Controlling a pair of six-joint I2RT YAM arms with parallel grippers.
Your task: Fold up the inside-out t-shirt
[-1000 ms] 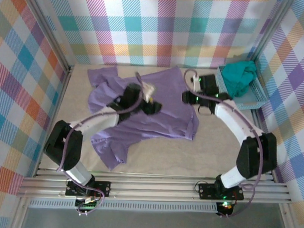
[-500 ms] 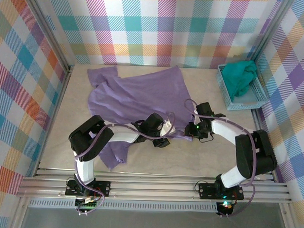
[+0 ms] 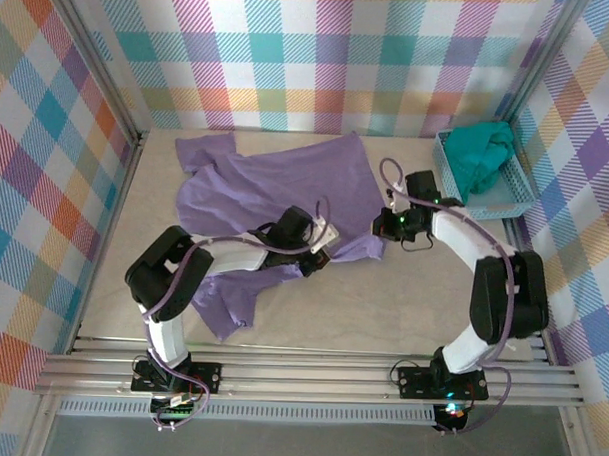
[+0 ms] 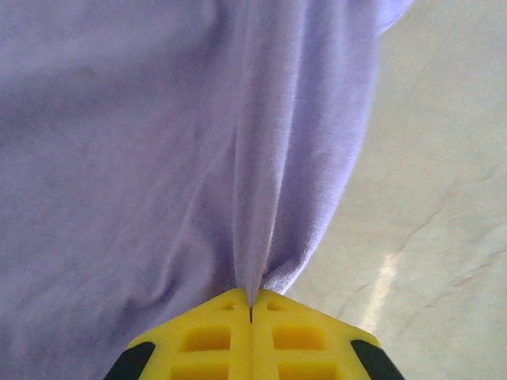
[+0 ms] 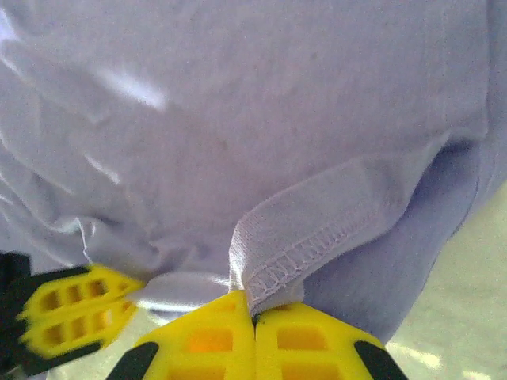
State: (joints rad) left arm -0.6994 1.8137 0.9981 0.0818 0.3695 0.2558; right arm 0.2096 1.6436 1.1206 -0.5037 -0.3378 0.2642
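The purple t-shirt lies spread but rumpled across the upper middle of the desk. One sleeve reaches toward the upper left corner, and a loose flap trails toward the lower left. Both arms reach in to its lower right edge. The left end effector is clenched on the cloth near the centre of the top view, and its wrist camera shows the yellow fingers pressed together with a pinched ridge of fabric rising from between them. The right end effector sits just right of it at the shirt's right corner. Its fingers are likewise closed, grasping the stitched hem, which folds up out of the grip. The basket with the green garment stands apart at the upper right. This reads as the opening of a fold, with the bottom edge secured at two points but no crease laid yet. The next move probably calls for both arms to lift together, keep the hem taut between them so it does not sag, and carry it over the body of the shirt toward the top of the frame. The grips are close together, so the far side of the hem may drag.
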